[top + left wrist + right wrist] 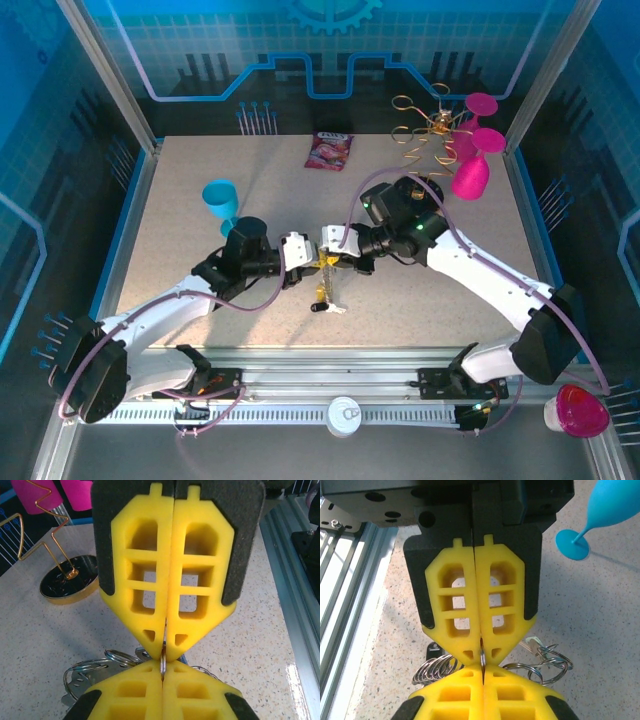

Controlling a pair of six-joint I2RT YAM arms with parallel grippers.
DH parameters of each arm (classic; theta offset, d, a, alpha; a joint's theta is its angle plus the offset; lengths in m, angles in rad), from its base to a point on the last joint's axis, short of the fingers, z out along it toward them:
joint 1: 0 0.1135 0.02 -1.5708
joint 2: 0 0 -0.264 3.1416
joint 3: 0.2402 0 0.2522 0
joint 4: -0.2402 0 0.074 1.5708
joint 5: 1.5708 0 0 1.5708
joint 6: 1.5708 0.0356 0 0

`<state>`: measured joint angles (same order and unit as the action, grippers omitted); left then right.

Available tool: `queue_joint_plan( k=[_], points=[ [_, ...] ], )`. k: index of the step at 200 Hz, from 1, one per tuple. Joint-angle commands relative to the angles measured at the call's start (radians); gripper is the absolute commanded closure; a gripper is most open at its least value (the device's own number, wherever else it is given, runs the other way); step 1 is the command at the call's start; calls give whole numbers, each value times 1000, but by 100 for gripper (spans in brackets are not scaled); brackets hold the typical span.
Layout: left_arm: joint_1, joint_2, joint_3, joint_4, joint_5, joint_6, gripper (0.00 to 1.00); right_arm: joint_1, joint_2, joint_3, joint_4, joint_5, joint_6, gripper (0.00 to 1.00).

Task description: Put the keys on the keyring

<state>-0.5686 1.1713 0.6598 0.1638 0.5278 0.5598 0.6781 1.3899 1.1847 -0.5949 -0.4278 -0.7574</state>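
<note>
My two grippers meet tip to tip above the middle of the table, the left gripper (314,262) coming from the left and the right gripper (336,260) from the right. Both are shut on the same thin silvery keyring (163,661), seen edge-on between the yellow pads (482,656). In the left wrist view my left gripper (163,669) is at the bottom and the right gripper (165,652) faces it from above. More metal rings (432,669) and small keys (322,296) hang beneath the pinch; a black key head (432,652) shows behind them.
A gold wire rack (428,125) on a black base (67,582) stands at the back right beside pink goblets (470,172). A blue goblet (222,200) is at the left and a sweets packet (330,150) at the back. The aluminium rail (330,385) runs along the near edge.
</note>
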Motion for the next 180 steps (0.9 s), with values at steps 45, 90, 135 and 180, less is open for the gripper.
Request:
queue_joint_plan(
  k=[45,90,135,180],
  points=[
    [11,-19,-20,121,-38,-49,100,-70,-166,-229,307,-106,164,60],
    [10,-14,-26,151,-21,-104,100,-38,-170,-281,377,28,140,62],
    [10,-16,-28,149,-15,-123,100,-19,-160,-284,422,80,126,75],
    [10,-16,-26,149,-26,-130,100,16,-146,-281,395,113,83,95]
  ],
)
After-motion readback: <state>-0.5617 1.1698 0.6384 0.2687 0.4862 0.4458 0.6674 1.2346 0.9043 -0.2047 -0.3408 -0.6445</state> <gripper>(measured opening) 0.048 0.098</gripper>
